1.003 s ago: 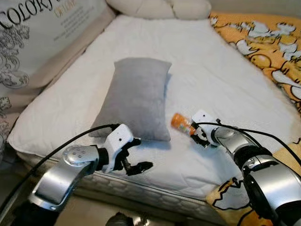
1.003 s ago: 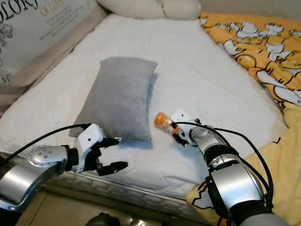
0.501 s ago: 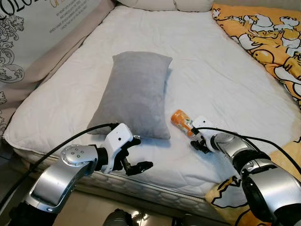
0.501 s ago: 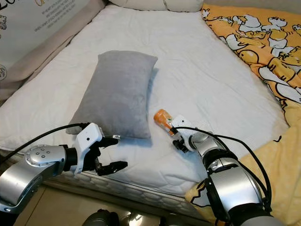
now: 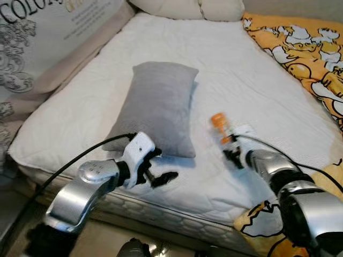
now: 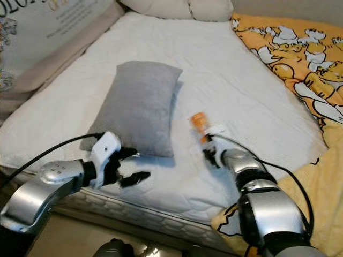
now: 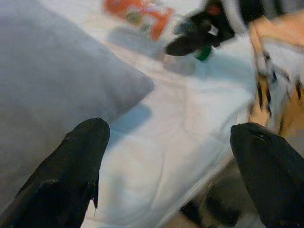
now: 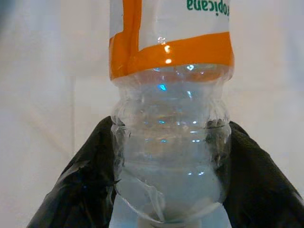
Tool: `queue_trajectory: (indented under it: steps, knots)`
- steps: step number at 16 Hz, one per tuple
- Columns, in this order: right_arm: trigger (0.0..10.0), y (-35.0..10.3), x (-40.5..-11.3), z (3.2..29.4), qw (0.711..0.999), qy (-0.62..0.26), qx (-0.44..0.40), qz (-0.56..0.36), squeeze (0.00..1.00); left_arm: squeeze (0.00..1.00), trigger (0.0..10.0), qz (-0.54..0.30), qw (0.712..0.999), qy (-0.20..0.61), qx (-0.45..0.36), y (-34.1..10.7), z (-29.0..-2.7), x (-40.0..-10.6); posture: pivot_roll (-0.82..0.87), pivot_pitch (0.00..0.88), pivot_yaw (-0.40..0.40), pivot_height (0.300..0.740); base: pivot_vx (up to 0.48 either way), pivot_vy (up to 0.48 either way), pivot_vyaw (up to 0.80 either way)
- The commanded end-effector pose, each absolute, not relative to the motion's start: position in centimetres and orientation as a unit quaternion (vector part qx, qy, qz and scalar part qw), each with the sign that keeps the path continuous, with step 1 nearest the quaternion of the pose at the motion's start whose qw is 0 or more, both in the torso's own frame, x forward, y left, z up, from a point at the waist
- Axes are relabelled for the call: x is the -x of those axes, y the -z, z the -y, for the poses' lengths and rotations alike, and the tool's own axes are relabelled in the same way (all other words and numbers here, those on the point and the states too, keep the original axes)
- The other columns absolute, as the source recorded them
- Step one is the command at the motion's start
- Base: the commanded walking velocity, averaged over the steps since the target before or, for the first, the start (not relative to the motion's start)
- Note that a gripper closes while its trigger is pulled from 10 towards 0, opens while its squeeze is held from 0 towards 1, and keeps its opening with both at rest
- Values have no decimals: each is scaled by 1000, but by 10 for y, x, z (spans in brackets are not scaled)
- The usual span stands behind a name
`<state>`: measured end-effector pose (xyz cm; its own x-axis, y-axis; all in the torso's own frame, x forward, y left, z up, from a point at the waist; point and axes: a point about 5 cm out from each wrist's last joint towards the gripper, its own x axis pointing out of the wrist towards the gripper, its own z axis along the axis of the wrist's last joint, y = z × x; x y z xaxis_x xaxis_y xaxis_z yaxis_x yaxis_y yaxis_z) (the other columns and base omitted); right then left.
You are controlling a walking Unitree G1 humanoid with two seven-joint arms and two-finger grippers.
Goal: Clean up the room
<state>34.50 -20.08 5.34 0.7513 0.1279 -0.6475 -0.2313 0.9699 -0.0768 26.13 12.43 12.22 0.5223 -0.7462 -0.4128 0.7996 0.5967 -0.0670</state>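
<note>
1. Bottle (image 5: pixel 221 127), an empty clear plastic one with an orange label, was clamped at its clear end between the black fingers (image 8: pixel 76 190) of the right gripper (image 6: pixel 210 152), its labelled end pointing away from the gripper over the white mattress (image 5: pixel 257 91).
2. Left gripper (image 5: pixel 158 171) hovered spread wide and empty at the mattress edge, with the grey pillow (image 5: pixel 158 107) just beyond its fingertips.
3. The step in hand looked like carrying the bottle off the bed; the next move would call for a firm hold and finding a bin.
</note>
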Motion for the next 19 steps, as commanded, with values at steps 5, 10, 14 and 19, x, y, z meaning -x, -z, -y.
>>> queue_trajectory:
  steps: [5, 10, 14, 19]
  knots:
    - [0, -87, -360, 213, 974, -25, -92, -204, 0, 0, 10000, -117, 928, 346, -80, -133, -126, -283, -10, 0, 48, 740, 0, 0, 0]
    - [10000, -134, -324, 171, 992, -28, -121, 3, 0, 0, 10000, -11, 978, 201, -57, -156, -133, -296, -93, 0, 106, 740, 0, 0, 0]
    - [10000, -144, -304, 129, 982, -116, -148, 5, 0, 0, 10000, -27, 979, 196, -47, -140, -125, -277, -66, 0, 78, 740, 0, 0, 0]
    - [10000, -149, -292, 118, 979, -156, -128, 3, 0, 0, 10000, -36, 988, 148, -26, -140, -135, -276, -49, 0, 55, 740, 0, 0, 800]
